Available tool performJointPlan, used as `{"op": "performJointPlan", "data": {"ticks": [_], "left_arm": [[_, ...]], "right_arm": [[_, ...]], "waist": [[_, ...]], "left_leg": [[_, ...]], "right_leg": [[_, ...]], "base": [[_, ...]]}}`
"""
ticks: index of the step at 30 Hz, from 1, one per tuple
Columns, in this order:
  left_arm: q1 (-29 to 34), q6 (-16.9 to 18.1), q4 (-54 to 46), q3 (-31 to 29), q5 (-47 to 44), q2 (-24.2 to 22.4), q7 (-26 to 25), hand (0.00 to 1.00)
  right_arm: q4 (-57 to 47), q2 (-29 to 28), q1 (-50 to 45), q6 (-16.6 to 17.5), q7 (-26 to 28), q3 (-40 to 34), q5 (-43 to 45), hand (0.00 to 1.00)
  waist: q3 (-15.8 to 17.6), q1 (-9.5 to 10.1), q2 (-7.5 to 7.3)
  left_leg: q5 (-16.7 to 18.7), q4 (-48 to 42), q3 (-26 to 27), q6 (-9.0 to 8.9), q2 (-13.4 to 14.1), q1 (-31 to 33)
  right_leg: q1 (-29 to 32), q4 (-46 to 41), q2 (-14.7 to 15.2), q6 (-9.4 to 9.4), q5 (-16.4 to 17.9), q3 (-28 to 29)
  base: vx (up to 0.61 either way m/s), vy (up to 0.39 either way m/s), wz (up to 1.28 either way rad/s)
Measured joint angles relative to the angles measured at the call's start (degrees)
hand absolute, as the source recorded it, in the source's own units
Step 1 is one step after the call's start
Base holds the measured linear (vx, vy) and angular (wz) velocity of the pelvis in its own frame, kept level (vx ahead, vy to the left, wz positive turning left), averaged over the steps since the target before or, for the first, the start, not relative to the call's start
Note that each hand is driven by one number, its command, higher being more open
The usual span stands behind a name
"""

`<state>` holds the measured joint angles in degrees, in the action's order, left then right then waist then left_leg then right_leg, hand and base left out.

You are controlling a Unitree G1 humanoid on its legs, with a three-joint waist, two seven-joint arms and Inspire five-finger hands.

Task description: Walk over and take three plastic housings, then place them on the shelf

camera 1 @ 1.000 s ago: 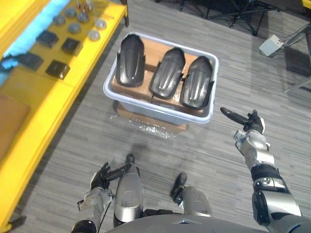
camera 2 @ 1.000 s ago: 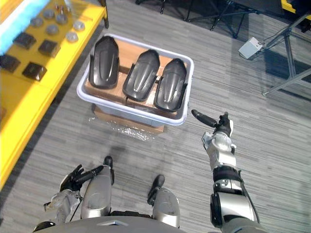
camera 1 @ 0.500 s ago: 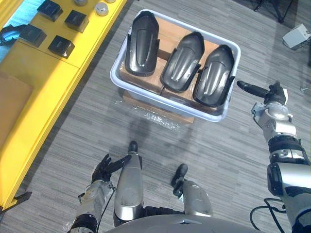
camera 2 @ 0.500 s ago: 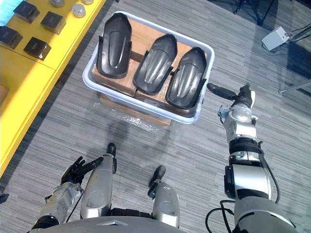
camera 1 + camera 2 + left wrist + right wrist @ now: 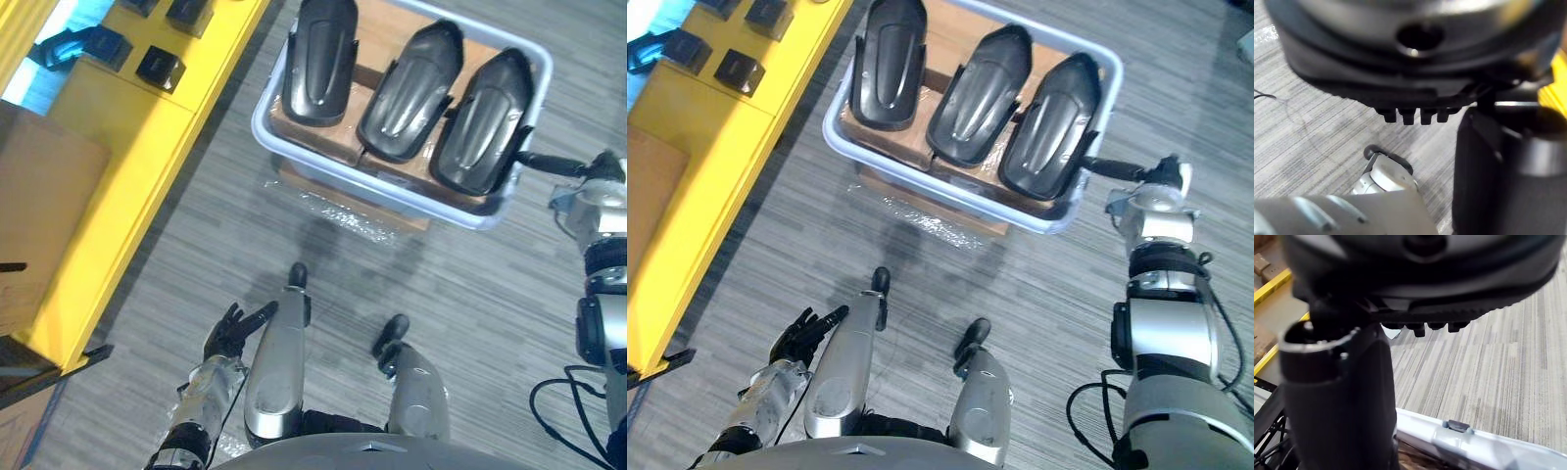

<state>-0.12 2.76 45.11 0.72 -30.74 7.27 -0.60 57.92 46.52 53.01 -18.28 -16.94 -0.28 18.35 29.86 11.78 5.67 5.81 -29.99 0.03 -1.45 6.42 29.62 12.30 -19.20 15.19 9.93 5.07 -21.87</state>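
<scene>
Spotter: Closing in. The view is shifting forward, and the right hand (image 5: 1154,196) is now reaching the bin's (image 5: 835,132) right rim.
Logger: Fingers?
Spotter: Stretching straight out, holding nothing. Three housings (image 5: 975,93) are lying side by side in the bin, long axes running away from the robot. The rightmost housing (image 5: 1048,137) is sitting just left of that hand. The left hand (image 5: 803,333) is hanging slack, well apart.

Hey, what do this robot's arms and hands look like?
Both arms are built of rounded silver-grey segments joined by black bands, clearest on the right arm and also visible on the left arm. Each ends in a dark hand with slender fingers. The left hand is black with some silver-grey on it; the right hand has a pale silver-white back.
</scene>
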Motion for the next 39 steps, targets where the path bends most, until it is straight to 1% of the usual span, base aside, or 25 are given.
{"op": "performJointPlan", "data": {"ticks": [1,2,4,8,9,10,11,12,15,18,20,24,26,28,31,32,36,39], "left_arm": [[-0.02,0.01,0.0,0.86,-0.72,-0.46,-0.02,1.0],[-0.02,0.01,0.0,0.97,-0.77,-0.64,-0.03,1.0],[-0.16,0.01,0.0,1.72,-0.98,-0.7,-0.02,1.0],[-0.18,0.0,0.9,2.81,-2.73,-0.7,0.07,1.0],[-0.23,0.0,1.42,3.01,-2.91,-0.89,0.22,1.0],[-0.27,0.0,2.18,3.0,-3.0,-1.11,0.38,1.0],[-0.27,0.0,2.59,3.01,-3.02,-1.14,0.43,1.0],[-0.27,0.0,3.5,3.02,-3.26,-1.2,0.48,1.0],[-0.26,0.44,4.33,4.2,-5.38,-1.26,0.87,1.0],[-0.25,1.26,4.52,6.33,-5.65,-0.96,1.22,1.0],[-0.25,1.28,4.81,7.49,-5.65,-0.69,1.26,1.0],[-0.22,1.28,5.23,8.18,-5.65,-0.67,1.09,1.0],[-0.22,1.28,5.43,8.62,-5.65,-0.64,1.01,1.0],[-0.21,1.26,5.6,9.17,-5.65,-0.55,0.9,1.0],[-0.18,1.24,5.57,9.75,-5.64,-0.45,0.89,1.0],[0.01,1.2,5.55,10.05,-5.64,-0.38,0.89,1.0],[0.22,1.04,5.34,10.13,-5.62,-0.31,0.88,1.0],[0.59,0.84,4.72,10.13,-5.61,-0.21,0.75,1.0]], "right_arm": [[0.0,1.04,1.39,0.14,-0.37,0.81,0.0,1.0],[-0.01,1.1,2.06,0.14,-0.76,1.03,-0.01,1.0],[-0.02,1.1,4.26,0.06,-1.2,2.58,-0.06,1.0],[-0.24,1.42,6.16,-1.05,-0.78,5.53,-0.26,1.0],[-0.32,1.77,6.57,-1.74,-0.16,5.7,-1.27,1.0],[-0.62,2.66,6.82,-3.17,1.03,6.8,-2.91,1.0],[-0.67,2.83,6.84,-3.67,1.51,6.99,-3.6,1.0],[-0.66,2.97,6.84,-4.91,2.3,7.82,-4.72,0.0],[-0.42,3.53,6.84,-7.01,4.43,7.82,-5.95,0.0],[-0.2,4.36,6.83,-7.81,6.26,8.35,-9.12,0.0],[0.35,5.44,6.82,-8.47,5.56,8.9,-11.69,0.0],[0.9,6.24,6.7,-9.21,4.61,9.85,-16.46,0.0],[0.82,6.23,6.81,-9.21,4.6,9.82,-17.51,0.0],[0.8,6.23,7.25,-9.21,4.52,9.82,-17.68,0.0],[0.61,6.09,7.63,-8.53,2.6,10.05,-18.74,0.0],[-0.12,5.77,8.03,-8.31,1.3,10.34,-19.94,0.0],[-0.33,5.79,8.77,-8.16,-0.72,13.25,-24.47,0.0],[-0.25,5.75,8.54,-5.63,-2.1,14.57,-24.91,0.0]], "waist": [[0.03,0.65,1.0],[0.02,0.68,1.37],[0.12,1.04,2.61],[0.07,1.98,3.51],[0.06,2.17,3.88],[-0.05,2.53,4.04],[-0.05,2.54,4.05],[-0.06,2.49,4.06],[-0.09,2.53,4.12],[-0.49,2.58,4.72],[-0.91,2.55,5.36],[-1.33,2.46,5.97],[-1.55,2.41,6.29],[-1.73,2.32,6.55],[-1.89,2.35,6.79],[-1.94,2.32,6.86],[-1.94,2.33,6.85],[-1.88,2.02,6.76]], "left_leg": [[-0.2,-0.04,0.26,0.14,-0.16,0.79],[-0.29,-0.13,0.23,0.19,-0.25,1.17],[-0.36,-0.9,0.09,0.21,-0.39,2.09],[-0.43,-1.23,0.32,0.17,-0.72,2.95],[-0.43,-1.55,0.25,0.17,-0.76,3.42],[-0.43,-1.91,0.25,0.17,-0.92,4.32],[-0.45,-1.98,0.25,0.16,-0.95,4.54],[-0.44,-2.24,0.25,0.15,-0.94,4.74],[-0.43,-2.68,0.32,0.15,-1.23,4.98],[-0.4,-2.78,0.33,0.09,-1.95,5.05],[-0.33,-2.74,0.07,-0.01,-1.95,5.19],[-0.45,-2.62,-0.15,-0.07,-1.94,5.47],[-0.84,-2.44,-0.22,-0.4,-2.01,5.5],[-1.04,-2.41,-0.35,-0.36,-2.06,5.42],[-1.66,-1.52,-0.43,-0.28,-2.14,5.18],[-1.98,-1.39,-0.45,-0.55,-2.13,5.09],[-2.03,-1.86,-0.47,-0.53,-1.98,4.77],[-2.05,-1.87,-0.43,-0.51,-1.82,3.82]], "right_leg": [[1.32,-0.81,0.41,0.01,0.01,0.27],[1.75,-1.19,0.57,0.09,0.1,0.26],[3.11,-2.8,0.93,-0.07,0.66,0.44],[5.46,-5.94,1.93,-0.26,1.78,1.17],[5.94,-6.48,2.05,-0.18,2.18,1.19],[7.25,-7.9,2.52,-0.34,2.77,1.26],[7.64,-8.36,2.63,-0.37,2.81,1.3],[8.13,-9.05,2.75,-0.46,2.87,1.43],[8.97,-10.81,3.46,-0.6,4.02,1.69],[9.77,-12.78,4.64,-0.55,5.57,1.7],[9.88,-13.19,4.67,-0.54,5.76,1.51],[10.49,-14.02,4.81,-0.8,6.04,1.44],[10.66,-14.42,4.97,-1.0,6.18,1.34],[10.64,-14.85,5.13,-1.14,6.41,1.16],[10.71,-15.0,5.27,-1.25,6.48,0.94],[10.73,-15.13,5.27,-1.33,6.52,0.93],[10.24,-15.31,5.17,-1.47,6.59,0.86],[9.16,-14.96,4.92,-1.48,6.57,0.85]], "base": [[-0.04,0.019,-0.01],[-0.05,0.019,0.0],[-0.01,0.0,0.02],[0.0,0.0,0.0],[-0.01,-0.019,0.04],[-0.01,-0.019,0.04],[0.0,0.0,0.0],[0.0,0.0,0.0],[-0.01,-0.007,0.02],[-0.04,-0.019,0.07],[-0.04,-0.015,0.04],[-0.01,-0.005,0.0],[0.0,-0.01,0.03],[-0.01,-0.021,0.04],[-0.01,-0.028,0.04],[0.0,0.0,0.0],[0.0,0.0,0.0],[0.0,0.0,0.0]]}}
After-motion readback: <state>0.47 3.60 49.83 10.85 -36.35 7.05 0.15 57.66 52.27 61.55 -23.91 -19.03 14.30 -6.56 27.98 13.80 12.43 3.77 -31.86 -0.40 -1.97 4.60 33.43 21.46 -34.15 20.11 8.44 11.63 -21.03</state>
